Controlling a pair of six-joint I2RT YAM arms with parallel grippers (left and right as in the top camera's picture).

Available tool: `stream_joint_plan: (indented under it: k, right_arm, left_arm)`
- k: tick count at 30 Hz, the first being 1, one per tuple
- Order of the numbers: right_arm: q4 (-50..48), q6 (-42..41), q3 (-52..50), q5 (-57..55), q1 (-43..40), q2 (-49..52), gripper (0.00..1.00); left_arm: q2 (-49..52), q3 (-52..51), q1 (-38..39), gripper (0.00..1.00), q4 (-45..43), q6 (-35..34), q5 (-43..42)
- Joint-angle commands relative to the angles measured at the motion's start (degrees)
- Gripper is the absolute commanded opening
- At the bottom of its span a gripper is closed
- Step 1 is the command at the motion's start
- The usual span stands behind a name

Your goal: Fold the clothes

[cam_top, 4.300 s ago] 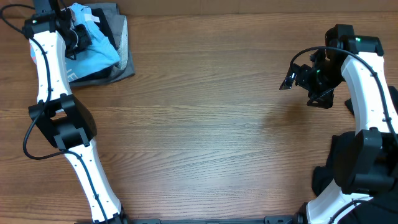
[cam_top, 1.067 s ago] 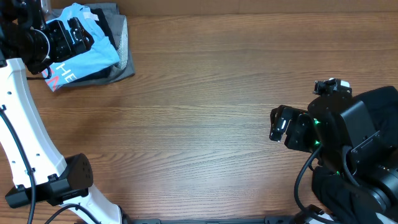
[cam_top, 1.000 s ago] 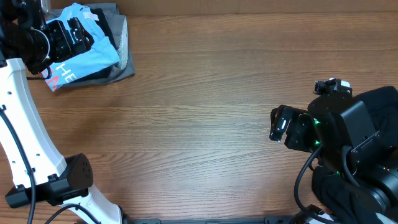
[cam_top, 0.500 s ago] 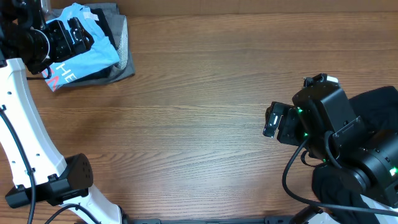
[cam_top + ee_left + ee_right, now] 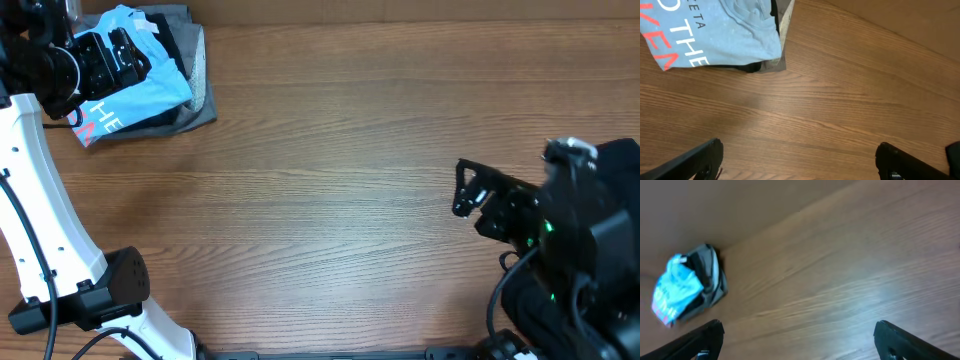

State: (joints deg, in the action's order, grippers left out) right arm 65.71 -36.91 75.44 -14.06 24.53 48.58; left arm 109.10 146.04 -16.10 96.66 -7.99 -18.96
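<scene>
The clothes lie in a small pile at the table's far left corner. On top is a light-blue T-shirt [image 5: 145,90] [image 5: 715,30] [image 5: 672,292] with coral lettering, over a black garment [image 5: 752,66] and a grey garment [image 5: 203,85] [image 5: 785,20] [image 5: 714,277]. My left gripper [image 5: 120,55] [image 5: 799,147] hangs high over the pile, open and holding nothing, with only bare wood between its fingers. My right gripper [image 5: 463,190] [image 5: 799,326] is at the right side, far from the pile, also open and holding nothing.
A bare wooden table [image 5: 320,180] stretches between the pile and the right arm. The left arm's white links run down the left edge. The right arm's dark bulk fills the lower right corner. The table's far edge passes just behind the pile.
The right gripper has shifted to the right, and its arm has swung back toward the lower right corner. The left gripper and the pile have not moved in the last second.
</scene>
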Motion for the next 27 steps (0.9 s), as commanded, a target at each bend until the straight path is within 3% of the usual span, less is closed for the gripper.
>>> stream_joint_plan:
  k: [1,8,16,22,27]
  right_arm:
    - [-6.1,0.4,-12.7,2.8,-4.4,-8.2,1.0]
    - [-24.6,6.6,-38.5,7.8,-11.2,-24.8,1.0]
    - [-43.8,7.0,-59.2,9.6,-14.6,-36.4,1.0]
    - [-55.8,7.4,-68.5,10.6,-15.7,-40.8,1.0]
    - [-59.4,7.6,-71.8,10.8,-15.7,-43.6,1.0]
  left_arm:
    - [0.0,0.3,0.4,1.0,0.1,0.3,0.1]
    - [0.0,0.3,0.4,1.0,0.1,0.3,0.1]
    - [0.0,0.3,0.4,1.0,0.1,0.3,0.1]
    - [0.0,0.3,0.4,1.0,0.1,0.3,0.1]
    - [0.0,0.3,0.4,1.0,0.1,0.3,0.1]
